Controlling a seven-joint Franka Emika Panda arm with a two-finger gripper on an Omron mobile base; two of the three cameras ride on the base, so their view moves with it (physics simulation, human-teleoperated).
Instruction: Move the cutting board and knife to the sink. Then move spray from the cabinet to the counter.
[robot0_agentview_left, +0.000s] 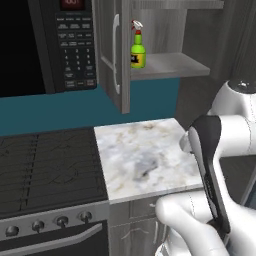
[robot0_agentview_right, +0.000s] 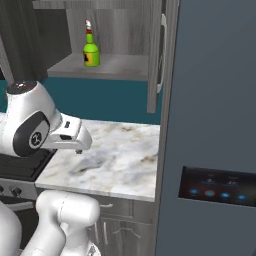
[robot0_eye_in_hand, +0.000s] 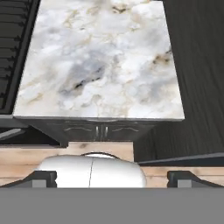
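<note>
While its two dark tips stand spread wide at the bottom corners of the hand view, the end effector (robot0_eye_in_hand: 112, 177) grips nothing and looks down over the marble counter (robot0_eye_in_hand: 100, 61), just short of its front edge. From there the arm sits folded close above the base, elbow high, wrist pointing at the slab. Up in the open cabinet (robot0_agentview_left: 170, 65), the green spray (robot0_agentview_left: 138, 50) stands upright on the shelf near the door. Reaching up risks clipping that door (robot0_agentview_left: 112, 50) or tipping the narrow bottle; shelf clearance is probably tight, though hard to judge.
</note>
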